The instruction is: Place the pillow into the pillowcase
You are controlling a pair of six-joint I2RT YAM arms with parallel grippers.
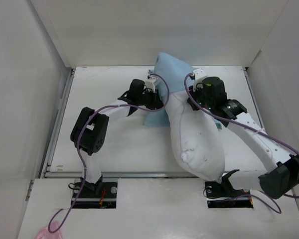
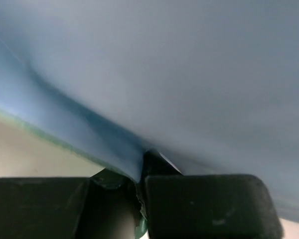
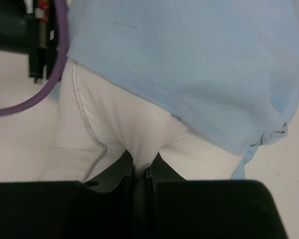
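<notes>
A white table (image 1: 114, 144) sits inside plain white walls (image 1: 139, 30), and the two arms reach out over it from the near edge. The pillow (image 1: 197, 142) lies slanted on the right half of the table, with its fat near end close to the right arm's base. Its far end goes into the pillowcase (image 1: 172, 67), so that part is hidden under blue cloth (you cannot tell how far in it goes). The left gripper (image 2: 141, 174) is closed tight on a fold of the pillowcase. Its wrist view is almost all blurry blue cloth, with a thin green edge and a bit of table below. The right gripper (image 3: 141, 169) is pinched on a bunch of the pillow's white cloth, just below the pillowcase hem. From above, both sets of fingertips are hard to see, because the wrists and cloth cover them. A purple cable (image 3: 45, 94) hangs at the left of the right wrist view. A small pink thing (image 1: 42, 233) is cut off at the bottom edge of the top view.
</notes>
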